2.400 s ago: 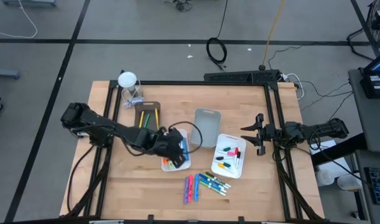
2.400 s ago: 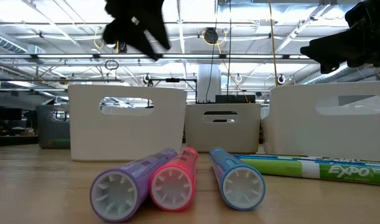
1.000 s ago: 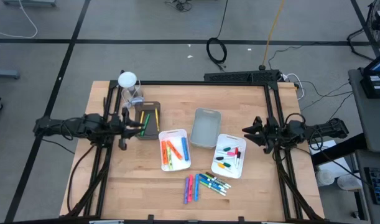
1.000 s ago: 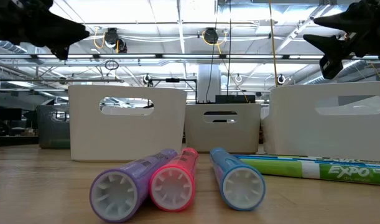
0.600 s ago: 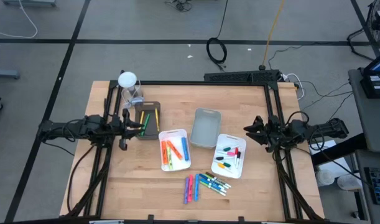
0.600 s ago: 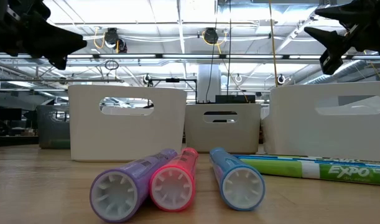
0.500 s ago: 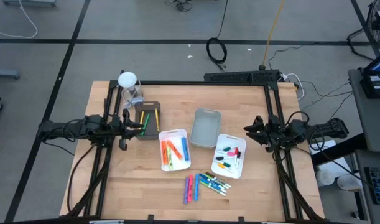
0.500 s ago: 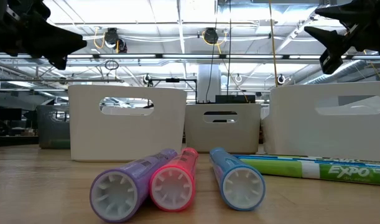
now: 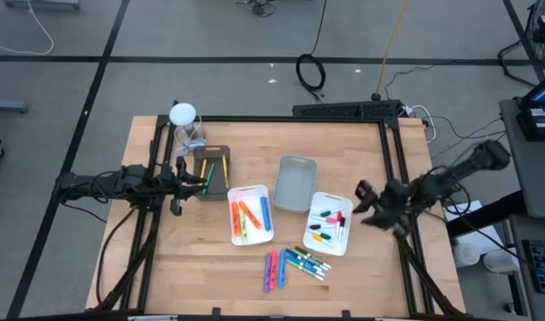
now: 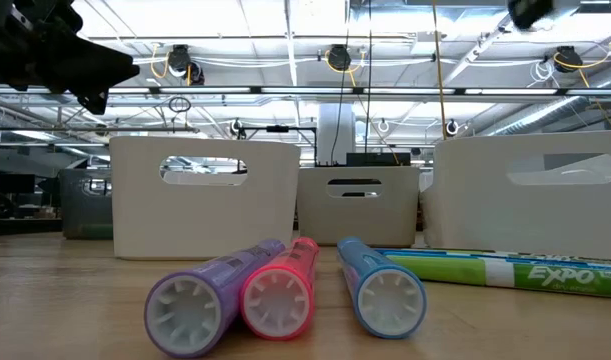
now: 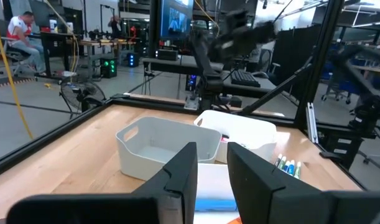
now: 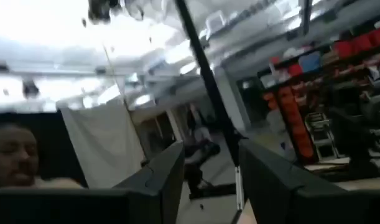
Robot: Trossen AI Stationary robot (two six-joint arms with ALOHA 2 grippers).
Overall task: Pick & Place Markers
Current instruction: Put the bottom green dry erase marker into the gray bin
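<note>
Several loose markers (image 9: pixel 294 264) lie side by side on the wood near the table's near edge; in the low view the purple, pink and blue markers (image 10: pixel 285 295) lie close in front. More markers lie in the brown tray (image 9: pixel 211 171) and two white trays (image 9: pixel 251 215) (image 9: pixel 330 223). My left gripper (image 9: pixel 185 181) (image 11: pixel 211 177) hovers at the table's left side beside the brown tray, mostly shut and touching nothing. My right gripper (image 9: pixel 361 207) (image 12: pixel 211 180) is in the air at the table's right side, beside the right white tray, tipped upward, open and holding nothing.
A grey tray (image 9: pixel 297 183) with nothing in it stands between the white trays. A white lamp-like object (image 9: pixel 183 116) stands at the far left corner. A black frame (image 9: pixel 392 152) rims the table. A person (image 12: pixel 12 152) shows at the edge of the right wrist view.
The right arm has swung up and toward the table's near edge, its gripper tipping upward and almost wholly out of the low view's top. The left arm has moved from over the left white tray to the table's left side. No marker has moved.
</note>
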